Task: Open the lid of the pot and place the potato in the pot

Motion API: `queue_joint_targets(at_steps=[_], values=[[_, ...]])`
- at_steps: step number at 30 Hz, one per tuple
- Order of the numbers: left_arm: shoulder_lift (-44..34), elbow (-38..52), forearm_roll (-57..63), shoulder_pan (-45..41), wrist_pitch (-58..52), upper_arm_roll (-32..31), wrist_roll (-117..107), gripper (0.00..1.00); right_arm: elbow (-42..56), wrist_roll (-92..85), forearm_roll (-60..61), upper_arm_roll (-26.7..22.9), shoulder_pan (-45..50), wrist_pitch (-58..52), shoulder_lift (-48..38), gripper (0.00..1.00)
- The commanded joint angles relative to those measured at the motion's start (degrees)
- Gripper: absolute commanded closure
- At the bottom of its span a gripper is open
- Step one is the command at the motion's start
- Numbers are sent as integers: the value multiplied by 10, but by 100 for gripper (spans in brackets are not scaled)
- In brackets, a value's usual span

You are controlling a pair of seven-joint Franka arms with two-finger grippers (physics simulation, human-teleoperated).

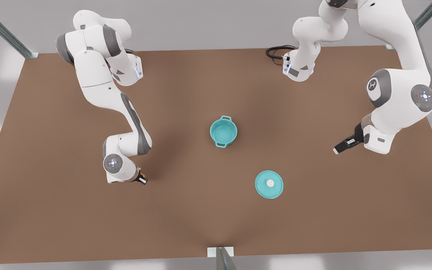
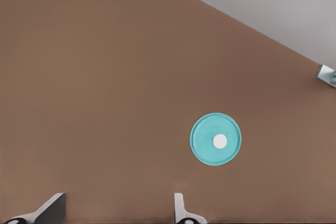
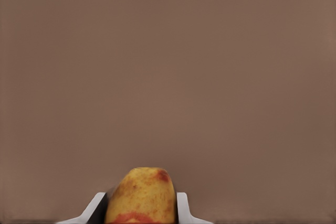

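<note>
While the pot lid [image 1: 269, 184] lies off the open pot [image 1: 223, 131] at frame centre, the right gripper [image 1: 142, 179] at lower left clamps the potato [image 3: 140, 195], needing carry over the pot; the left gripper [image 1: 340, 147] at right waits, fingers spread.

Front view high overhead, wrist views low, facing table [image 1: 51, 210]
</note>
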Motion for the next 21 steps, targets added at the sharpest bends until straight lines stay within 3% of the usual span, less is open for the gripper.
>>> queue_joint_targets(at_steps=[1,5,7,21], values=[[1,2,5,0,-23,0,265,0,0,13,2,0,0,-18,-4,46],[0,3,4,-1,-19,0,267,0,0,16,3,2,0,-26,-11,46],[25,52,19,-2,-19,1,261,0,0,16,3,2,0,-32,-15,46],[45,50,16,-5,-20,0,274,0,2,100,29,47,61,-79,-76,47]])
